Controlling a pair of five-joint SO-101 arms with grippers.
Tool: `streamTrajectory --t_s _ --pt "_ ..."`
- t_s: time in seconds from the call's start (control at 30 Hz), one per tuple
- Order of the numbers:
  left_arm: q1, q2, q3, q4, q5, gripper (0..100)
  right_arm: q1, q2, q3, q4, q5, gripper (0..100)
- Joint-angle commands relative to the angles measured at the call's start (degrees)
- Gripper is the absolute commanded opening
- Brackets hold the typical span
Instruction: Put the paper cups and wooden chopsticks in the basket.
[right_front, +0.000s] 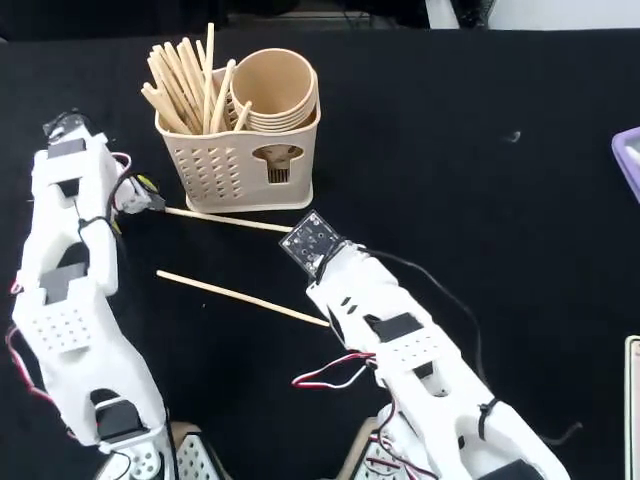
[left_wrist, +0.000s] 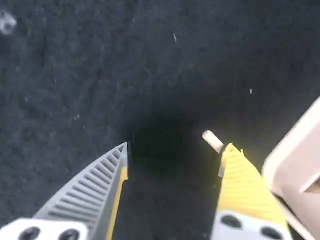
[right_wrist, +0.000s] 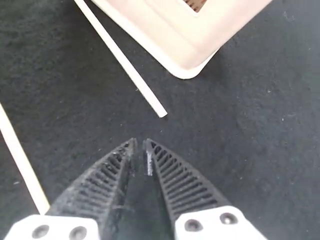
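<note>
Slotted plastic basket (right_front: 240, 165), back, left of centre, holds paper cups (right_front: 275, 85) + most sticks (right_front: 185, 80). Two thin wood sticks (right_front: 240, 297) loose on fuzzy black cloth (right_front: 480, 200). L gripper (left_wrist: 172, 150) jaws wide, stick tip (left_wrist: 212, 140) by yellow finger (left_wrist: 240, 172); R gripper (right_wrist: 140, 146) jaws together, empty.

basket (right_front: 215, 170) beige, slotted | cups (right_front: 275, 85) tan | chopsticks (right_front: 178, 80) pale wood | table (right_front: 480, 200) black

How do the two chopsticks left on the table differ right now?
The near-basket chopstick lies along the front of the basket, one end beside the open left gripper. The farther chopstick lies farther out, one end meeting the right arm. Both lie flat, similarly slanted.
</note>
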Motion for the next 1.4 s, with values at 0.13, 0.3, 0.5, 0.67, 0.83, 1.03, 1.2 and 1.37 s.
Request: streamTrajectory --t_s 0.13,0.3,0.5,0.67,0.83,1.03,1.2,1.37 --pt "-1.63 4.84 -6.2 2.46 -3.96 29 0.88 -1.89 0.04 -1.32 0.0 3.1" --pt "-1.71 4.84 -9.19 8.79 -5.98 29 0.88 -1.89 1.27 -4.57 0.0 3.1" --pt "-2.95 4.84 -18.51 13.54 -5.63 29 0.79 -1.89 2.77 -7.91 0.0 3.1" --pt "-1.36 5.54 -22.55 13.8 -4.04 29 0.88 -1.89 2.77 -7.91 0.0 3.1" --pt "1.01 5.63 -20.97 10.2 0.09 29 0.88 -1.89 2.77 -7.91 0.0 3.1" --pt "3.03 5.63 -12.7 5.8 0.18 29 0.97 -1.89 2.86 -8.0 0.0 3.1" --pt "1.8 5.54 -7.96 4.04 -0.09 29 0.97 -1.89 2.86 -7.91 0.0 3.1" --pt "0.04 4.84 -6.99 6.42 -3.08 29 0.97 -1.89 2.86 -8.0 0.09 3.1"
